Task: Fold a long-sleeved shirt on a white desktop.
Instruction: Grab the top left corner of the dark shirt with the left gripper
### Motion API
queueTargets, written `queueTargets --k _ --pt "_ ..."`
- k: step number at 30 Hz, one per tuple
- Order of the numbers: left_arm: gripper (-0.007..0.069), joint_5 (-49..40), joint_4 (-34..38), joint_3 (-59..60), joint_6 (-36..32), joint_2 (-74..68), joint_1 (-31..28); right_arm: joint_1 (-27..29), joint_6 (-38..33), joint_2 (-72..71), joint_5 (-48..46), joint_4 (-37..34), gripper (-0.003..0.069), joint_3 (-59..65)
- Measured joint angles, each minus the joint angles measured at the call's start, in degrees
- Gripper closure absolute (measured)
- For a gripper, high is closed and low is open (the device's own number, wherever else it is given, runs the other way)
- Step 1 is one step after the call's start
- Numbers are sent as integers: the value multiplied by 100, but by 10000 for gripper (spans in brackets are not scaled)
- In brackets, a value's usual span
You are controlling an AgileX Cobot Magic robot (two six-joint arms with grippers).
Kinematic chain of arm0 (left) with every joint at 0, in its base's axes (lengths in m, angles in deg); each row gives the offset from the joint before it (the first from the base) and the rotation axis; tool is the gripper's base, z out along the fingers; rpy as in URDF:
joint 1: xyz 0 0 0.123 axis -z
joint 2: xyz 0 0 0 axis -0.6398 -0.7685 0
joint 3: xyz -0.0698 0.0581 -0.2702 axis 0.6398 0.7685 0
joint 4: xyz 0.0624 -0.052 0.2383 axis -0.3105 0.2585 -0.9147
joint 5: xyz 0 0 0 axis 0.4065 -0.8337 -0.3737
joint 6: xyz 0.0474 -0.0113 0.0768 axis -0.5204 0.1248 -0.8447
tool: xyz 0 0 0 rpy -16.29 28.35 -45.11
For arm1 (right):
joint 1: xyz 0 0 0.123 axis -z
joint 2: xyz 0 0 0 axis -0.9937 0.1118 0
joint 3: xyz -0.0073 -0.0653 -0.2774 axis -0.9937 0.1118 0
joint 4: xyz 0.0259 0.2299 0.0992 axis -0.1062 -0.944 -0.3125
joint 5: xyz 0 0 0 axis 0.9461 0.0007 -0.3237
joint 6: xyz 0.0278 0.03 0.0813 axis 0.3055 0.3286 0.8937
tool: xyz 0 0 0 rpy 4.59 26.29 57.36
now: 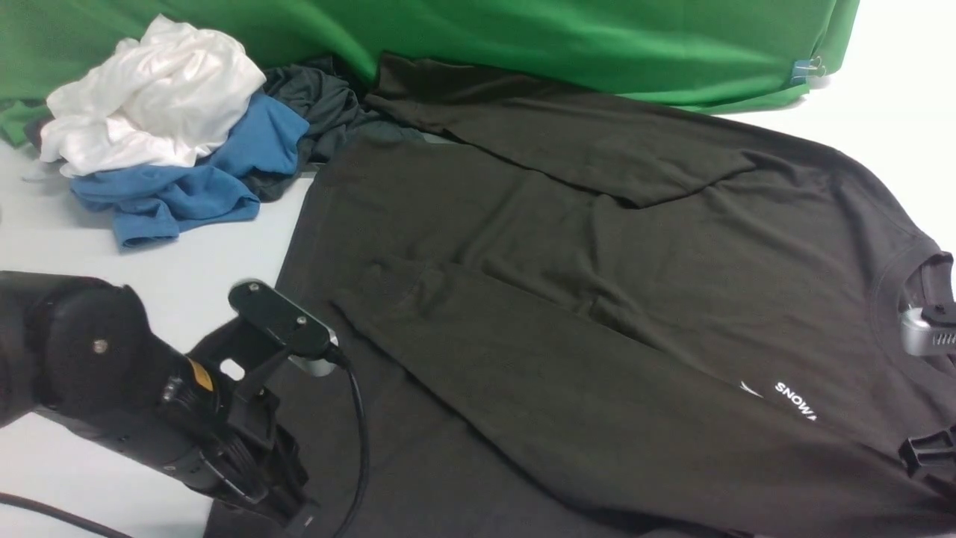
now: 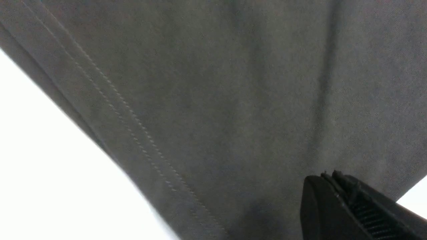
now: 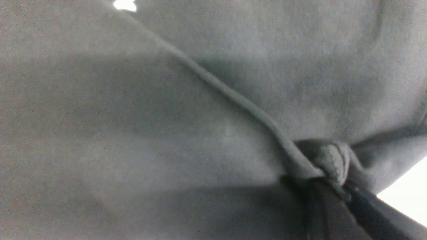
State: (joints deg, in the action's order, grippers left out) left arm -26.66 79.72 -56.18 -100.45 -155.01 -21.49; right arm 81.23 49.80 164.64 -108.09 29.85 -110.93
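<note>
The long-sleeved shirt (image 1: pixel 567 284) lies spread on the white desktop (image 1: pixel 187 276), both sleeves folded across its body and its white lettering (image 1: pixel 795 400) partly showing. My left gripper (image 1: pixel 299 517) is low at the shirt's near hem corner. In the left wrist view its jaws (image 2: pixel 328 174) are pressed together against the cloth by the stitched hem (image 2: pixel 133 133), with creases running toward them. My right gripper (image 3: pixel 333 181) is shut on a bunched fold of the shirt (image 3: pixel 330 160) near the collar side. In the front view only parts of the right wrist (image 1: pixel 926 332) show at the edge.
A pile of garments sits at the back left: white (image 1: pixel 149 97), blue (image 1: pixel 187 187) and dark grey (image 1: pixel 321 104). A bright green cloth (image 1: pixel 560 45) runs along the back. The left arm's cable (image 1: pixel 358 433) hangs over the shirt.
</note>
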Motion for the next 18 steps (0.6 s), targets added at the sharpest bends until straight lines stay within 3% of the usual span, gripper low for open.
queueTargets --k 6,8,11,12,13,15,18 --pt "607 -127 -20 -31 -6 411 0 0 270 7 -187 394 574 0" --pt "607 -131 -25 -31 -18 551 0 0 356 7 -324 421 471 0" --pt "607 -138 -19 -31 -17 699 0 0 434 11 -733 427 237 -92" --pt "607 -131 -4 -31 -17 700 0 0 434 11 -765 421 205 -111" --pt "607 -101 83 -31 -17 738 0 0 426 -2 -1013 328 101 -336" --pt "607 -12 253 -31 1 742 0 0 367 -23 -1076 92 50 -651" --pt "607 240 752 -31 -22 742 0 -33 -17 5 -694 -593 88 -1436"
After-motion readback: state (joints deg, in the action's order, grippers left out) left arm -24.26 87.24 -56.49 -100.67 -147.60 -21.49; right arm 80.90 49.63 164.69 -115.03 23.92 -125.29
